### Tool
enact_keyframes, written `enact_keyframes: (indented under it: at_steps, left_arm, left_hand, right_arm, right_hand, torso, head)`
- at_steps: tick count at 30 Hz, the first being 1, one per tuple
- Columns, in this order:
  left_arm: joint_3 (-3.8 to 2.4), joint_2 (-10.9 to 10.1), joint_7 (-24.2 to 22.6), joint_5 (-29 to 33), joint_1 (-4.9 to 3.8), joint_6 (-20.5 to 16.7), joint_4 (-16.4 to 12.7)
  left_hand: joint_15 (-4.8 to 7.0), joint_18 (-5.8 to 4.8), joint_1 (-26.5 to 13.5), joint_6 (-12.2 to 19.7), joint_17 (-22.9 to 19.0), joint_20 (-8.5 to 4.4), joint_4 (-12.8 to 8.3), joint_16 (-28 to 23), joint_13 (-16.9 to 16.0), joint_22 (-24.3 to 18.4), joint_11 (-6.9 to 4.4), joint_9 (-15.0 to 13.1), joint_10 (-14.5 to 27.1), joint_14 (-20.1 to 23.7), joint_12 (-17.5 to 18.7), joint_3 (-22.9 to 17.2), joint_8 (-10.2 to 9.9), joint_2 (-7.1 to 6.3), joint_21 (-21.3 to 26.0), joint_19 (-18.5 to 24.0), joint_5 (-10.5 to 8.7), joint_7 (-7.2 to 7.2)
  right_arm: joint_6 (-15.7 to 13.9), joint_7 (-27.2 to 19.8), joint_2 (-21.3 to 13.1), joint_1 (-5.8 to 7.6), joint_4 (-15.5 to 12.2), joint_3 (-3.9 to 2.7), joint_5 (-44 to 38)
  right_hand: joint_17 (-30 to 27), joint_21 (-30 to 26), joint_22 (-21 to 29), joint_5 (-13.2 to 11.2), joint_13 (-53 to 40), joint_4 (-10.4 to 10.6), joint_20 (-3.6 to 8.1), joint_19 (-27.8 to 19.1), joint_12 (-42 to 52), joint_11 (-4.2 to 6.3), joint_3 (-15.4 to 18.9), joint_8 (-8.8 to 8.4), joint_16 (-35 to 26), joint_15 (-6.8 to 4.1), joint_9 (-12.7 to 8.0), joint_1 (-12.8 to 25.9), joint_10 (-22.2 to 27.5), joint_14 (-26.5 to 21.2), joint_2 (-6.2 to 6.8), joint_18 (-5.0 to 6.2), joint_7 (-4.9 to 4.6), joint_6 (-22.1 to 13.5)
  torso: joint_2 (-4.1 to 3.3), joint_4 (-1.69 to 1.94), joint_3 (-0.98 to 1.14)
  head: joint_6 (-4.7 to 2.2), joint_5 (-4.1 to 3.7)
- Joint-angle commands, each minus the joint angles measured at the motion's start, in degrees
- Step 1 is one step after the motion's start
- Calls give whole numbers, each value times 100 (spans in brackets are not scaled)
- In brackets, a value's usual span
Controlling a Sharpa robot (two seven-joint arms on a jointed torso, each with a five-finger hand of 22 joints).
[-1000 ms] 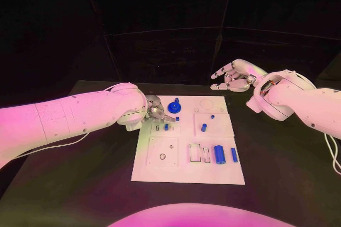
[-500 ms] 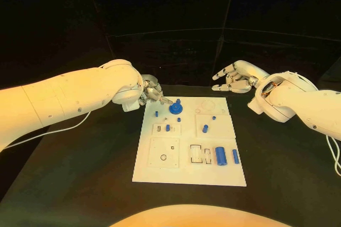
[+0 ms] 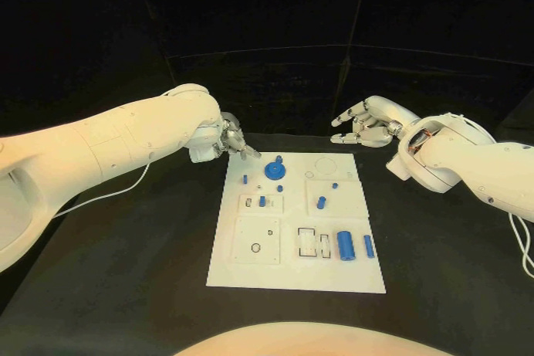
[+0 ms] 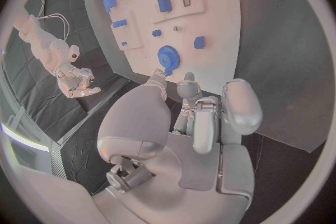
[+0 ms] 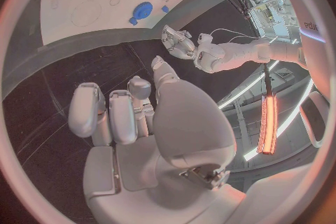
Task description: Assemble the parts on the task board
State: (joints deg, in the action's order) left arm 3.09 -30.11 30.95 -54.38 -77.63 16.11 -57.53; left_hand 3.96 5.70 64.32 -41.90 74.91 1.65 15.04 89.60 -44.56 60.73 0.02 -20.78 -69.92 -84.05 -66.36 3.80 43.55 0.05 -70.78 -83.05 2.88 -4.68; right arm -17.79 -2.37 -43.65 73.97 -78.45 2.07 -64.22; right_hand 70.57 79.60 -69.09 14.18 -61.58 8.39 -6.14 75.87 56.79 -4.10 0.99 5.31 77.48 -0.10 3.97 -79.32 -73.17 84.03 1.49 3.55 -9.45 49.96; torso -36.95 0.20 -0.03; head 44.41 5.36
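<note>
Task board (image 3: 292, 263) | left robot hand (image 3: 231, 140) at far-left corner, fingers curled, empty | right robot hand (image 3: 362, 121) beyond, fingers partly curled

Dim room, warm light, fisheye-bent wrist views.

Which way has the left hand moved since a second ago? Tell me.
Yes: the left hand moved across the task board to its far left corner, beside the blue gear.

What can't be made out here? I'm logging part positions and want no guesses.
- Head view: the small blue pegs on the task board are too small to tell seated from loose.
- Left wrist view: its fingers hide the board's nearest edge.
</note>
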Motion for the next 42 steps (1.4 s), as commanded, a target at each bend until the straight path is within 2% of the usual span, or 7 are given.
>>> enact_keyframes:
  at_steps: [1,8,15,26,34,42]
  left_arm:
    - [14,76,-78,-209,24,395,184]
    - [74,219,-89,-246,115,502,498]
    - [92,286,-140,-256,182,622,639]
    - [96,327,-163,-258,245,731,685]
    - [96,375,-173,-258,281,797,714]
    - [96,407,-175,-257,301,852,726]
  left_hand:
    - [-6,-10,-29,-73,1386,37,32,-11,11,13,6,9,19,-566,-35,76,36,69,17,8,-18,14]
    - [32,-12,-50,-209,1390,7,116,-10,17,35,-39,-9,14,-567,-40,233,129,112,8,0,-19,68]
    - [45,-16,-81,-233,1394,-6,142,-8,21,54,-54,-19,14,-568,-40,307,160,126,-2,-5,-20,84]
    - [63,-14,77,-245,1394,-26,75,-8,38,42,-72,-34,20,-568,-34,343,205,197,12,-2,-17,102]
    - [65,-17,187,-241,1399,-31,27,-6,40,54,-74,-40,20,-569,-36,356,228,248,7,-4,-16,104]
    - [67,-18,254,-246,1395,-33,-6,-8,48,58,-76,-46,22,-568,-34,358,247,283,7,-5,-15,106]
  right_arm:
    - [-51,-26,12,10,1,-3,-14]
    - [-52,-28,26,9,11,-3,-14]
    - [-52,-29,34,9,16,-3,-14]
    - [-44,-18,38,9,18,-3,-14]
    - [-41,-13,47,9,21,-3,-14]
    - [-40,-10,47,9,22,-3,-14]
  right_hand:
    - [2,-28,3,49,-7,30,-3,7,25,-13,14,-4,-24,-8,2,22,-26,199,-22,110,-7,-34]
    - [3,-28,2,66,-8,34,-3,8,27,-13,20,-3,-24,-8,2,18,-25,199,-25,109,-7,-35]
    - [5,-28,2,82,-7,37,-3,8,26,-13,25,-3,-24,-8,2,14,-24,200,-29,109,-7,-36]
    - [2,-29,3,109,-8,42,-2,8,28,-12,31,-3,-27,-9,2,5,-23,200,-36,110,-7,-38]
    - [2,-29,3,109,-8,42,-2,8,28,-12,31,-3,-27,-9,2,5,-23,200,-36,110,-7,-38]
    - [3,-28,-1,127,-13,52,-2,11,35,-13,38,-3,-27,-9,2,5,-26,200,-47,109,-8,-39]
  torso:
    - [-6,6,-3]
    - [2,8,-2]
    - [7,3,5]
    - [8,16,8]
    - [8,7,3]
    - [5,13,5]
  head:
    - [5,5]
    - [19,16]
    - [24,8]
    - [23,8]
    - [27,20]
    - [23,17]
